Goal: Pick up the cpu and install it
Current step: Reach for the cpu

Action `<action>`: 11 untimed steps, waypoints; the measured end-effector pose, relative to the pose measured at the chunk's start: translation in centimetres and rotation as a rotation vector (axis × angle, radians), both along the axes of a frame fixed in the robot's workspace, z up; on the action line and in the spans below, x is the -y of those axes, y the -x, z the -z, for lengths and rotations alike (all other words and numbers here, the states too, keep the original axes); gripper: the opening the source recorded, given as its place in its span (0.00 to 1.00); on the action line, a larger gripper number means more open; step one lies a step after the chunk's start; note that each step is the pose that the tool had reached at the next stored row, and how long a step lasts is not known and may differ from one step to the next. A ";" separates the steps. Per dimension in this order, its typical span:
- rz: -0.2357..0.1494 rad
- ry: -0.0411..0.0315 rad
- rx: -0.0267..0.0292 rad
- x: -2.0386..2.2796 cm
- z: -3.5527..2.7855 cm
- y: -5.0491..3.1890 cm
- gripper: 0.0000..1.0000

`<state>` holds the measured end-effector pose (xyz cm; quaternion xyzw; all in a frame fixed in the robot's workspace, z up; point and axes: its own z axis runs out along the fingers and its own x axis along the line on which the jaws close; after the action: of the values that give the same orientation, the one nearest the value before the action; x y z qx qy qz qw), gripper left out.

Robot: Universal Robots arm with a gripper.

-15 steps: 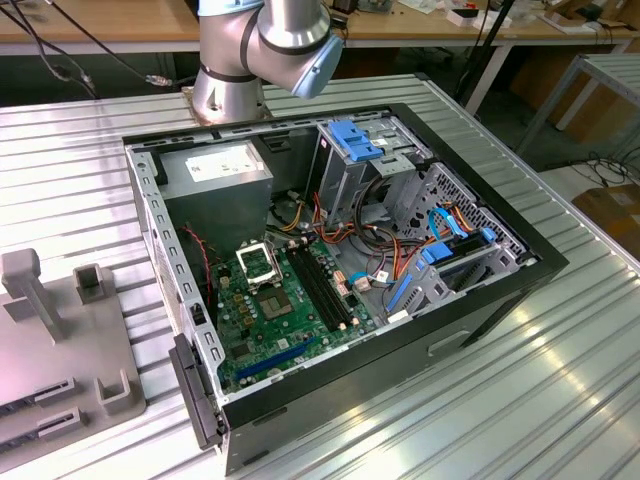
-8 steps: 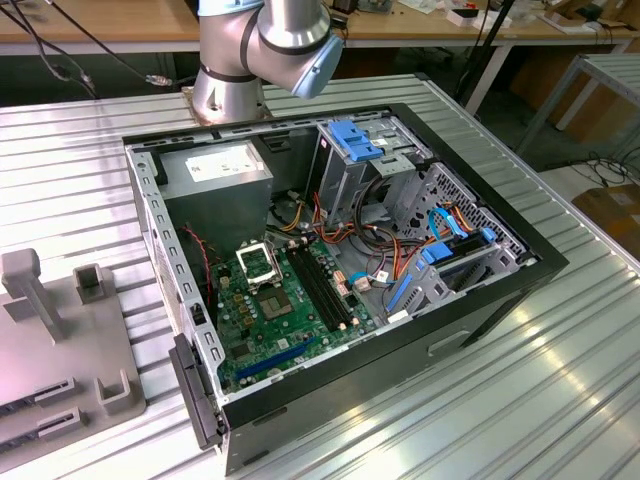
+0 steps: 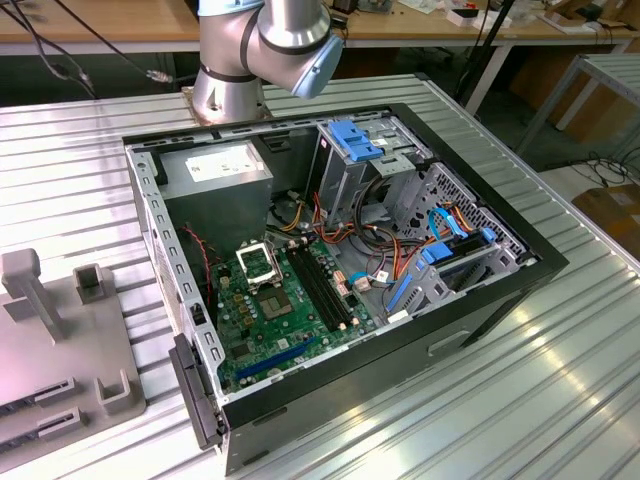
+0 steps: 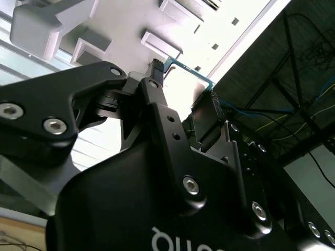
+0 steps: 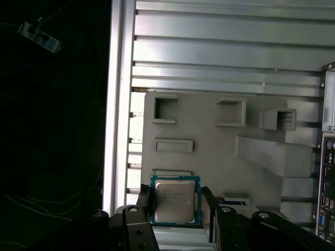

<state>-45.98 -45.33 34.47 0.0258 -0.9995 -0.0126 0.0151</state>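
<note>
The cpu (image 5: 175, 202), a small square chip with a silver-grey top and a green rim, sits flat between the two black fingers of my gripper (image 5: 176, 205), which is shut on its opposite edges. In the second wrist view the cpu (image 4: 184, 78) shows edge-on between the fingertips (image 4: 155, 78). It is held over the near edge of a grey fixture plate (image 5: 209, 136). The open computer case (image 3: 480, 300) lies on the table with the motherboard (image 3: 290, 320) and its silver socket frame (image 3: 262, 262) exposed.
The grey fixture plate (image 3: 60, 340) with raised blocks and slots lies at the exterior view's left, beside the case. The arm's base (image 3: 235, 70) stands behind the case. Cables, a drive cage (image 3: 360, 150) and a power supply (image 3: 220, 170) crowd the case interior. The table is ribbed metal (image 3: 560, 400).
</note>
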 end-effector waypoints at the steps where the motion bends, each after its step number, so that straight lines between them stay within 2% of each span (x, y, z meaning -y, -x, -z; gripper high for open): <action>1: 0.000 0.0000 0.0000 0.00 -0.12 0.00 0.47; 11: 0.000 0.0000 0.0000 0.00 -1.40 0.00 0.47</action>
<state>-45.98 -45.33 35.87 0.0258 -0.9995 -0.0126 0.0151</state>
